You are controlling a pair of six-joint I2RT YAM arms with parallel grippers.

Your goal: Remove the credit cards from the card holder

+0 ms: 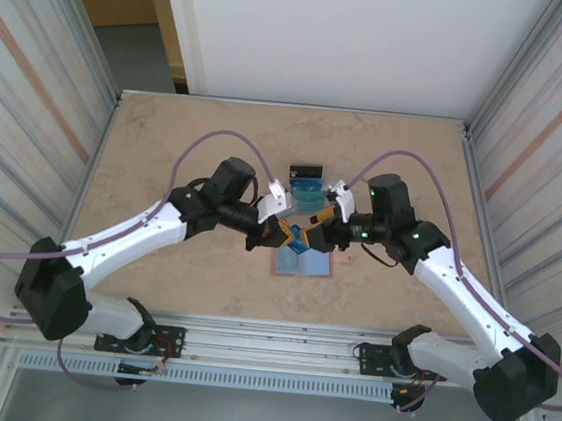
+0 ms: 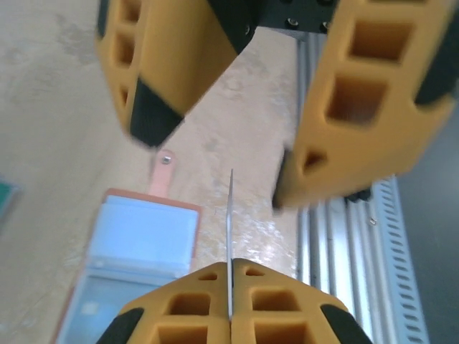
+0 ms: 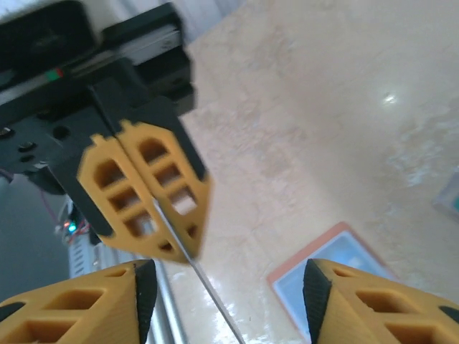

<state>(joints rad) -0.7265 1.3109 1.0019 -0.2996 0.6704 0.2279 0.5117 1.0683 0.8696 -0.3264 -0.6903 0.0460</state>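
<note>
The card holder lies open on the table, salmon rim and blue-grey pockets up, its tab pointing right. High above it my left gripper is shut on a blue credit card, which looks like a thin line edge-on. My right gripper faces it, open, and the card's free end reaches between its fingers without touching either pad. A black card and a teal-blue card sit in a stand farther back.
The table's aluminium front rail runs in front of the holder. Metal frame walls close both sides of the marble-patterned tabletop, which has free room left and right of the cards.
</note>
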